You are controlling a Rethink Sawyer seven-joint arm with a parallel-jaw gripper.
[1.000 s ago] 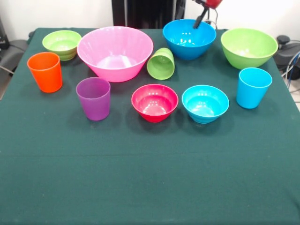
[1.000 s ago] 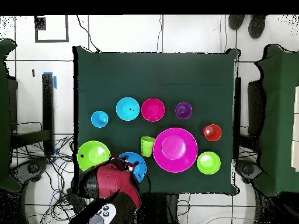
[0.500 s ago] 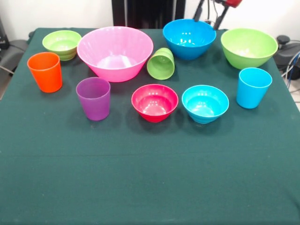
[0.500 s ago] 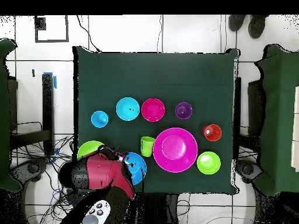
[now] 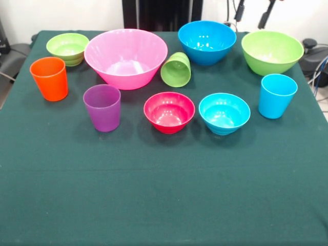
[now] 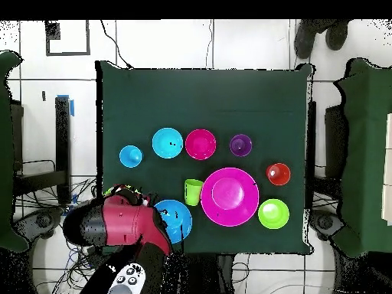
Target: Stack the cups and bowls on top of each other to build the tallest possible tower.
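Front view shows you nothing stacked yet: every piece sits apart on the table (image 5: 154,195). The big pink bowl (image 5: 125,57), your likely base, sits at 11 o'clock from the table's centre, and it is empty. The green cup (image 5: 176,69) lies on its side just beside it at 3 o'clock. The gripper (image 5: 252,11) hangs at 1 o'clock, between the blue bowl (image 5: 206,41) and green bowl (image 5: 272,51), jaws apart, holding nothing. All stacking remains.
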